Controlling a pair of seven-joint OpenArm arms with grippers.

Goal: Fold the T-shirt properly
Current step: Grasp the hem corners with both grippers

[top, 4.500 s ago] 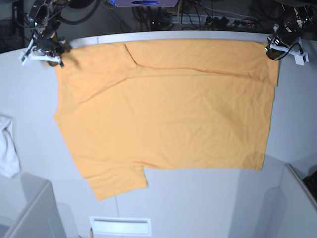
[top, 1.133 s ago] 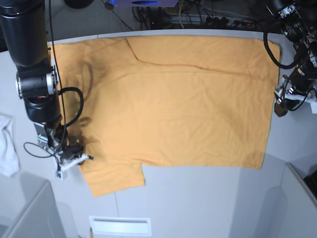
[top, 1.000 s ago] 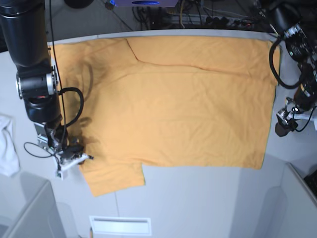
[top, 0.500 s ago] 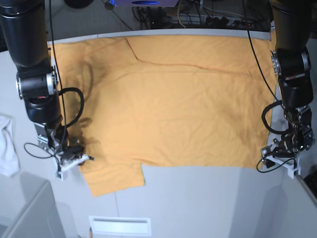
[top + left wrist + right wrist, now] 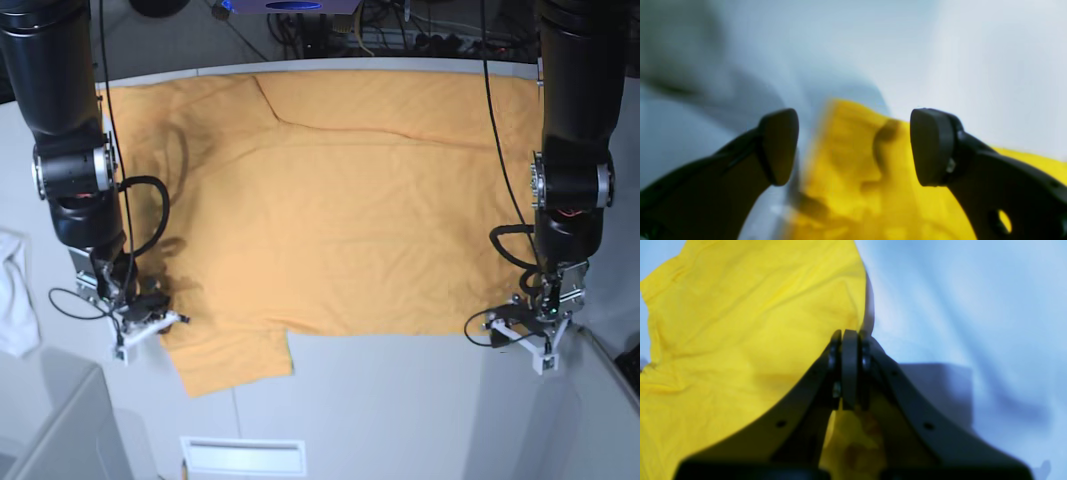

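Note:
The light-orange T-shirt (image 5: 340,200) lies spread flat across the table, one short sleeve (image 5: 230,365) pointing toward the front edge. In the right wrist view it shows as yellow cloth (image 5: 740,323). My right gripper (image 5: 145,320) sits at the shirt's left edge just above that sleeve, and its fingers (image 5: 848,370) are pressed shut on the hem. My left gripper (image 5: 525,330) hovers low at the shirt's front right corner. Its jaws stand wide apart (image 5: 853,146) with the blurred corner of the cloth (image 5: 846,166) between them, untouched.
A small white cloth (image 5: 15,295) lies at the table's left edge. Grey raised blocks stand at the front left (image 5: 50,420) and front right (image 5: 600,400). A white slotted plate (image 5: 240,455) sits at the front edge. Cables run behind the table.
My left arm has swept down the shirt's right edge from the back corner to its front right corner. The right arm has moved from the back left corner to the front left, and the shirt has stayed put.

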